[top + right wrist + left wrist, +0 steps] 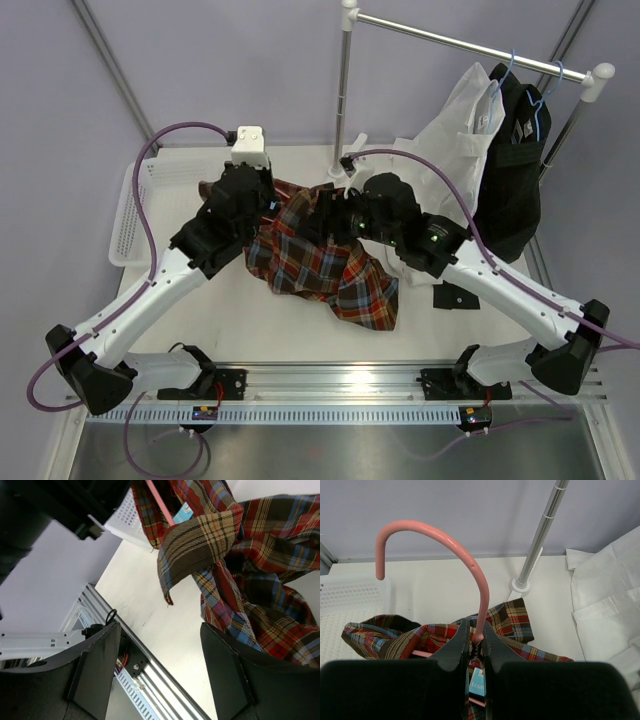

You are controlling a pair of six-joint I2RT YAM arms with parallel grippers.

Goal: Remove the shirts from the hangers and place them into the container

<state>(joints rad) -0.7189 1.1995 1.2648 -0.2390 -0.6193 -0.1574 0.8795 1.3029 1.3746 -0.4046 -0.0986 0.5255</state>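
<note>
My left gripper (pixel 475 630) is shut on the neck of the pink-red hanger (pixel 447 536), just below its hook. The red, orange and navy plaid shirt (pixel 322 262) still hangs from that hanger, spread down onto the table between the two arms. Beside the shirt, my right gripper (pixel 159 632) is open with only bare table between its fingers; a plaid fold (pixel 200 540) hangs just past the tips. The white shirt (pixel 455 140) and black shirt (pixel 515 175) hang on light blue hangers (pixel 541 100) at the right. The white lattice container (pixel 128 215) lies at the table's left edge.
A chrome rail (pixel 470 45) with white ends stands at the back right on an upright pole (pixel 343 100). A small flat black piece (pixel 460 297) lies on the table by the right arm. The aluminium base rail (pixel 330 385) runs along the near edge.
</note>
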